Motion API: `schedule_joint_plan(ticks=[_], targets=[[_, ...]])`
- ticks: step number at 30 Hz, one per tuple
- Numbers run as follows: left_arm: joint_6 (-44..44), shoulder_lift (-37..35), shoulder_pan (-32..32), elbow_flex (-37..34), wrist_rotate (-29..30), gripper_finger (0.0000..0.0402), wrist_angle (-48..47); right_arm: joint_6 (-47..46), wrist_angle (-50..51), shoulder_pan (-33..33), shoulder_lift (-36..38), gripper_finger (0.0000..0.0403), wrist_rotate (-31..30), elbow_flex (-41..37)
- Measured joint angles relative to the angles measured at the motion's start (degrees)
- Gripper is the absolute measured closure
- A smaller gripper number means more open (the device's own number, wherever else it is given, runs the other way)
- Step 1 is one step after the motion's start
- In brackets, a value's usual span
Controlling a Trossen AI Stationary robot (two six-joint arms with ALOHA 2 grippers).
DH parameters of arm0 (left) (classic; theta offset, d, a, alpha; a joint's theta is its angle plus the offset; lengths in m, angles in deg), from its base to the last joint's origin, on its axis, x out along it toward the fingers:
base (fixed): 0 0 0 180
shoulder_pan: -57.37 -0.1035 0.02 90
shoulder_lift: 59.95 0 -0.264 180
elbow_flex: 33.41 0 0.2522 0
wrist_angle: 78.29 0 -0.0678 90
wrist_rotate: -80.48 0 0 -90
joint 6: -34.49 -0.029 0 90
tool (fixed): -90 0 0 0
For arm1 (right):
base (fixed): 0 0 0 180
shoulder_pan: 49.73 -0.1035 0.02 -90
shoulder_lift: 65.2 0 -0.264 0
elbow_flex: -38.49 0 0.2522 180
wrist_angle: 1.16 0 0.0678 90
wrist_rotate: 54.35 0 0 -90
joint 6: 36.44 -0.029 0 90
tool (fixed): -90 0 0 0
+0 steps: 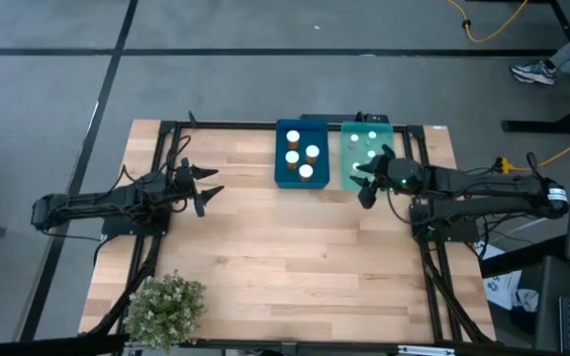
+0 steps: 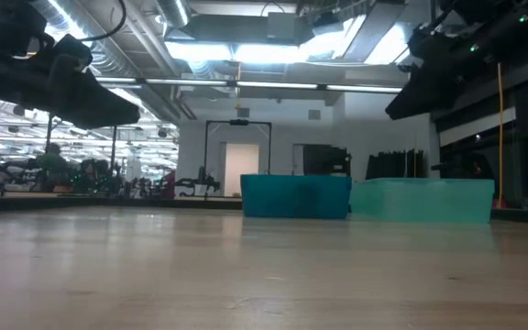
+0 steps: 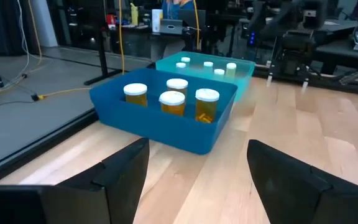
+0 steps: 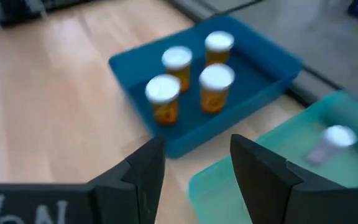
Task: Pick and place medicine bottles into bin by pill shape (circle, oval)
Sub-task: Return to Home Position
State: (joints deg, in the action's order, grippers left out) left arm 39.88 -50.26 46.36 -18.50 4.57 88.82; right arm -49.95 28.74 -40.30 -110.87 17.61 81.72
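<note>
Sorting looks done: amber bottles [image 1: 306, 171] stand in the blue tray [image 1: 319, 133], pale bottles [image 1: 354, 139] in the teal tray [image 1: 343, 148] beside it. Left gripper [image 1: 214, 184] is left of the trays and right gripper [image 1: 366, 184] at the teal tray, jaws parted, empty; homing remains.

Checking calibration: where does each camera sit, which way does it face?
High: overhead, straight down on the light wooden table; both arms, left gripper and right gripper open.
Low: table height, level toward the dark blue plastic tray and teal green plastic tray; arms at upper corners.
Left wrist: faces the trays side-on; own fingers.
Right wrist: looks down on both trays; own fingers.
Shared: both wrist views show four amber white-capped bottles.
</note>
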Motion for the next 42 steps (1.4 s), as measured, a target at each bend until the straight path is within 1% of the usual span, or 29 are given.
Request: schedule_joint_plan(ticks=[2,9,12,16,20,26,31,36,42], targets=[[0.0,0.0,0.0,0.0,0.1,0.0138,0.0,0.3,0.2,0.0,2.4,0.022,-1.7,0.0],[0.0,0.0,0.0,0.0,0.1,0.0138,0.0,-0.8,2.7,0.0,12.6,0.022,-1.9,-0.7],[0.0,0.0,0.0,0.0,0.1,0.0138,0.0,-1.3,2.0,0.0,17.3,0.022,-3.4,-4.3],[0.0,0.0,0.0,0.0,0.2,0.0138,0.0,-1.0,-2.8,0.0,24.1,0.022,-6.4,-11.0],[0.0,0.0,0.0,0.0,0.2,0.0138,0.0,2.6,-7.0,0.0,30.4,0.022,-4.5,-15.1],[0.0,0.0,0.0,0.0,0.2,0.0138,0.0,6.4,-9.6,0.0,37.9,0.022,-4.4,-21.7],[0.0,0.0,0.0,0.0,0.2,0.0138,0.0,8.3,-9.6,0.0,42.3,0.022,-4.4,-24.2],[0.0,0.0,0.0,0.0,0.2,0.0138,0.0,9.4,-9.1,0.0,44.4,0.022,-4.3,-25.7],[0.0,0.0,0.1,0.0,0.2,0.0138,0.0,11.9,-8.6,0.0,44.5,0.022,2.4,-25.7]])
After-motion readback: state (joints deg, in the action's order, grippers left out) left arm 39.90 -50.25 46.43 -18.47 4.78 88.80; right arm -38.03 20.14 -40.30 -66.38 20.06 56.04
